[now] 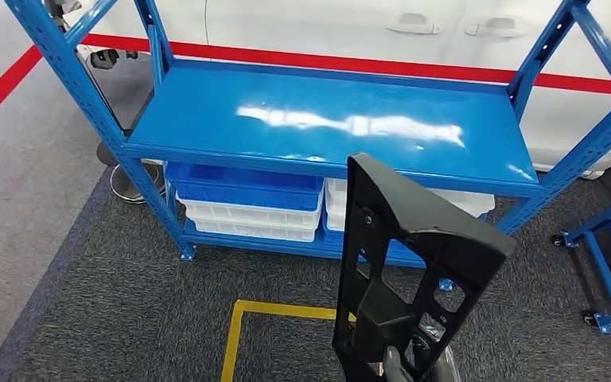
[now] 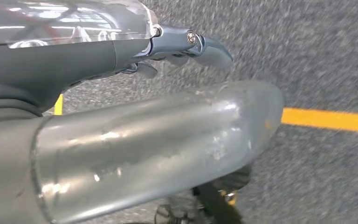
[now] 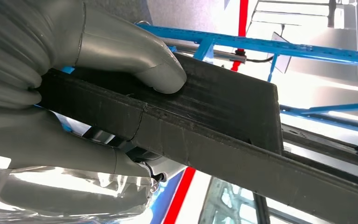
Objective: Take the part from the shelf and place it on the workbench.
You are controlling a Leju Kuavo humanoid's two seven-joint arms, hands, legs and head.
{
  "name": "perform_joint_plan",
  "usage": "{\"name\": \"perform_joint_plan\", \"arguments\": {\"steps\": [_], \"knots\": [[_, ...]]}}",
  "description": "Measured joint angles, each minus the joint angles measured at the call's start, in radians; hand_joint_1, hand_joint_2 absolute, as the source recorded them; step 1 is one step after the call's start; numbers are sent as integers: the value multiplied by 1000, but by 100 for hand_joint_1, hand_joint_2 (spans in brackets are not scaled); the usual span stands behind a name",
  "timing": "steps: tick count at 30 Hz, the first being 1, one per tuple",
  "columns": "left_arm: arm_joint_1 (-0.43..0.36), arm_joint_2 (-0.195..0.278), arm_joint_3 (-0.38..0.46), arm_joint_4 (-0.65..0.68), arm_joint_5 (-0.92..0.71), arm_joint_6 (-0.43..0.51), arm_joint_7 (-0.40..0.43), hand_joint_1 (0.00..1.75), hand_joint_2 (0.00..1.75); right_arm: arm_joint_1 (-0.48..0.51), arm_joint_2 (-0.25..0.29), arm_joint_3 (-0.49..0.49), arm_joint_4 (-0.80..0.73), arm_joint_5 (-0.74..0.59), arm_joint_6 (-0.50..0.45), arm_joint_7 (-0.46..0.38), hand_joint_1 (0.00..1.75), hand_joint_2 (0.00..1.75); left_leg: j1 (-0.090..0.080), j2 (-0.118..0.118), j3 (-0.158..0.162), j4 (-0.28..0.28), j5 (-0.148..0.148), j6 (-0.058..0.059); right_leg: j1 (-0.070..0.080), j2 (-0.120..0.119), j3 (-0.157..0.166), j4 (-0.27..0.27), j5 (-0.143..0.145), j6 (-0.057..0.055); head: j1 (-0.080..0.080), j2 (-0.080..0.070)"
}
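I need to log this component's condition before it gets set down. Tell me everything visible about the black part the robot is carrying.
The black part is a long, flat bracket-like piece, matte and plastic-looking, with an angled upper end, raised ribs and several cut-out holes. It stands roughly upright in front of the blue shelf, clear of it. The right hand grips its lower end, thumb pressed on one edge and fingers wrapped beneath. A crack-like line runs across it in the right wrist view; the head view shows one face.
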Motion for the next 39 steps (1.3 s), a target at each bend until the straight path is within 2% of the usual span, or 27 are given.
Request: {"name": "perform_joint_plan", "arguments": {"steps": [2, 3, 4, 5, 7, 8, 9, 11, 12, 13, 15, 17, 19, 20, 21, 23, 24, 25, 26, 27, 28, 29, 31, 34, 36, 38, 39], "knots": [[0, -1, 0, 0, -1, 0, 0, 0, 0, -1, 0, -3, 0, -2, 1, 0, 175, 175, -2, -1, -11, 7, 6, -4, 2, 0, 61, -84, -5, -5, 0, 0], [0, -1, 0, 0, -1, -1, -1, 0, 0, -3, 0, -5, 0, -3, 1, 0, 175, 175, -2, -1, -19, 11, 16, -11, 6, 0, 97, -143, -15, -10, 0, 0], [0, -2, 1, 0, -3, -1, -2, 0, 0, -5, 0, -8, 1, -2, 1, 0, 175, 175, -2, -3, -33, 26, 6, -23, 7, -2, 121, -199, -15, -22, 0, 0], [1, -2, 3, 0, -4, -1, -3, 0, 0, -6, -1, -10, 1, 0, 2, 0, 175, 175, -1, -6, -48, 54, -22, -35, 9, -4, 122, -229, -11, -35, 0, 0], [4, -2, 6, -1, -6, -1, -5, 0, 0, -7, -3, -13, 3, 5, 1, 0, 175, 175, 2, -11, -79, 156, -121, -53, 8, -8, 88, -239, 19, -55, 0, 0], [4, -3, 7, -1, -6, -1, -6, 0, 0, -7, -4, -13, 3, 6, 1, 1, 175, 175, 3, -11, -87, 214, -157, -55, 10, -8, 73, -236, 30, -57, 0, 0], [4, -3, 8, -1, -6, -1, -6, 0, 0, -7, -4, -13, 3, 6, 1, 1, 175, 175, 4, -11, -87, 258, -168, -56, 11, -9, 57, -232, 40, -57, 0, 0], [4, -3, 10, -1, -7, -1, -6, 0, 0, -7, -4, -13, 3, 7, 0, 1, 175, 175, 4, -11, -50, 268, -123, -55, 12, -8, 20, -219, 59, -54, 0, 0], [3, -3, 11, -2, -7, -1, -7, 0, 0, -7, -4, -13, 3, 7, 0, 1, 175, 175, 4, -12, -8, 226, -93, -51, 12, -8, 1, -210, 67, -52, 0, 0], [2, -2, 12, -2, -7, -1, -7, 0, 0, -7, -4, -13, 2, 7, 0, 1, 175, 175, 3, -13, 45, 160, -82, -47, 13, -8, -14, -202, 74, -48, 0, 0], [0, -2, 13, -3, -8, -1, -8, 0, 0, -7, -4, -13, 2, 7, 0, 1, 175, 175, -1, -15, 133, 27, -100, -37, 14, -8, -32, -191, 89, -39, 0, 0], [-1, -2, 14, -3, -9, -1, -9, 0, 0, -7, -4, -13, 2, 8, 0, 1, 175, 175, -6, -16, 152, -21, -112, -28, 14, -10, -37, -192, 106, -26, 0, 0], [-1, -3, 15, -3, -9, -1, -9, 0, 0, -5, -3, -13, 2, 8, 0, 1, 175, 175, -3, -11, 137, -24, -92, -15, 10, -8, -44, -185, 99, -15, 0, 0], [-1, -3, 15, -3, -9, -1, -9, 0, 0, -4, -1, -14, 2, 8, 0, 1, 175, 175, -1, -9, 127, -26, -80, -8, 9, -6, -51, -166, 68, -12, 0, 0], [0, -4, 15, -3, -9, -1, -9, 0, 0, -3, 1, -14, 2, 8, 0, 1, 175, 175, 1, -6, 115, -27, -68, -2, 7, -5, -62, -130, 20, -9, 0, 0], [0, -4, 15, -3, -10, -2, -9, 0, 0, -3, 3, -14, 2, 8, 0, 1, 175, 175, -1, -4, 85, -24, -46, 5, 4, -4, -85, -18, -79, -5, 0, 0], [0, -3, 15, -3, -10, -2, -9, 0, 0, -3, 3, -15, 3, 8, 0, 1, 175, 175, -2, -3, 68, -21, -35, 5, 3, -4, -89, 34, -99, -3, 0, 0], [0, -3, 15, -3, -10, -2, -9, 0, 0, -3, 3, -15, 3, 8, 0, 1, 175, 175, -3, -2, 49, -16, -25, 4, 1, -4, -83, 64, -92, -1, 0, 0], [0, -3, 15, -3, -10, -3, -9, 0, 0, -3, 3, -15, 3, 8, 0, 1, 175, 175, -3, -2, 30, -9, -15, 2, 0, -4, -62, 64, -64, -1, 0, 0], [0, -3, 15, -3, -10, -3, -9, 0, 0, -3, 3, -15, 3, 8, 0, 1, 175, 175, -3, -2, 12, -1, -7, -1, 0, -4, -27, 33, -31, -1, 0, 0], [-1, -3, 15, -3, -10, -4, -9, 0, 0, -4, 3, -15, 3, 8, 0, 1, 175, 175, -3, -2, -4, 7, -1, -4, 0, -4, 21, -25, -11, -4, 0, 0], [-1, -4, 15, -3, -10, -4, -9, 0, 0, -5, 3, -15, 2, 9, 0, 1, 175, 175, -4, -3, -17, 15, 5, -9, 2, -4, 72, -97, -11, -7, 0, 0], [-1, -5, 15, -3, -12, -4, -9, 0, 0, -7, 3, -15, 2, 11, -1, 2, 175, 175, -5, -3, -31, 22, 21, -21, 8, -3, 136, -203, -36, -17, 0, 0], [1, -5, 15, -3, -14, -4, -9, 0, 0, -7, 3, -15, 2, 17, -3, 3, 175, 175, -2, -6, -44, 22, 32, -41, 10, -5, 128, -231, -24, -37, 0, 0], [3, -5, 16, -3, -15, -4, -9, 0, 0, -7, 2, -15, 2, 20, -3, 4, 175, 175, 0, -10, -65, 72, -34, -52, 6, -9, 106, -235, 0, -54, 0, 0], [4, -5, 16, -3, -15, -4, -9, 0, 0, -7, 1, -15, 2, 22, -4, 5, 175, 175, 3, -12, -90, 183, -133, -59, 10, -11, 78, -231, 21, -63, 0, 0], [4, -5, 16, -3, -15, -4, -9, 0, 0, -7, 1, -15, 2, 22, -5, 5, 175, 175, 3, -12, -96, 240, -160, -61, 11, -11, 63, -228, 31, -63, 0, 0]]}}
